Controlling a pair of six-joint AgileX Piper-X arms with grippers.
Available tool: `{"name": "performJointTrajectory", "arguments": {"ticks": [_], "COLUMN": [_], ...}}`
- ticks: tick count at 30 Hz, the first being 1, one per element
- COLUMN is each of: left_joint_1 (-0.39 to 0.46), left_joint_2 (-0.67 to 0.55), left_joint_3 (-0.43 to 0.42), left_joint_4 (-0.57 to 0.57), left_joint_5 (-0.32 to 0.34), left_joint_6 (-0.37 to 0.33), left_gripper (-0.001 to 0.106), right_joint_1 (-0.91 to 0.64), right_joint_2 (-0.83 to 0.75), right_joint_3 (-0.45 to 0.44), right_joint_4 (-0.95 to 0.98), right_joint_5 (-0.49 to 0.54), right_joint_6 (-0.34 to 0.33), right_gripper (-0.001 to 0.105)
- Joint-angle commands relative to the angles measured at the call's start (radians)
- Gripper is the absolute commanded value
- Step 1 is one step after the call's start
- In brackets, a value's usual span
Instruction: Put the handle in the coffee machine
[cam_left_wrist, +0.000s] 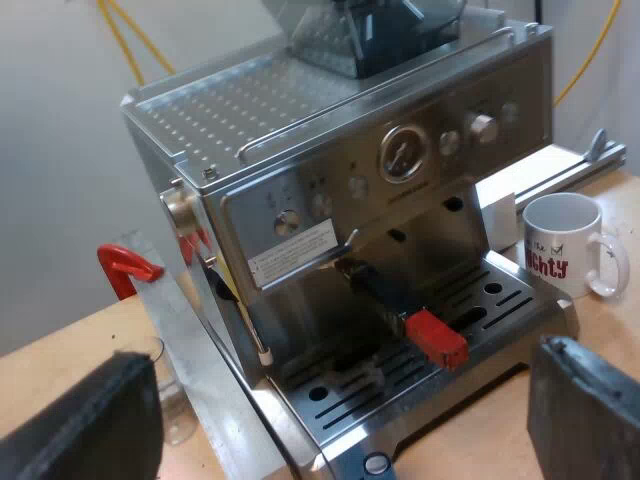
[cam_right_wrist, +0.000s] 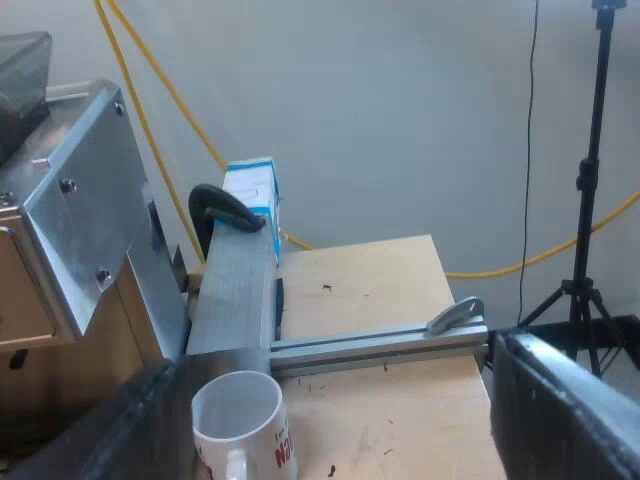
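The dark, red-tipped metal holder (cam_left_wrist: 420, 325) sits in the front of the steel espresso machine (cam_left_wrist: 400, 200). The left gripper (cam_left_wrist: 335, 415) and right gripper (cam_right_wrist: 350, 415) both gape empty. I'd check it's twisted fully home.

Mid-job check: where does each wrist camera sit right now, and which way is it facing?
Left wrist view: rides the left arm, above and in front of the machine, looking down at its front, where the handle sticks out with its red end; the left gripper shows near, open.
Right wrist view: rides the right arm, beside the machine, looking over the mug toward a rail; the right gripper shows near, open.
Shared: the machine and the mug.
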Motion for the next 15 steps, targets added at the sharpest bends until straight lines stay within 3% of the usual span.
{"name": "performJointTrajectory", "arguments": {"ticks": [1,15], "left_joint_1": [0.0,0.0], "left_joint_2": [-0.058,-0.261], "left_joint_3": [0.022,0.172], "left_joint_4": [0.017,0.144], "left_joint_5": [0.021,0.027], "left_joint_6": [0.002,0.072], "left_gripper": [0.076,0.076], "right_joint_1": [-0.005,-0.005], "right_joint_2": [-0.036,-0.083], "right_joint_3": [-0.008,-0.008], "right_joint_4": [0.05,0.178], "right_joint_5": [-0.007,-0.007], "right_joint_6": [0.001,-0.005], "right_gripper": [0.063,0.063]}}
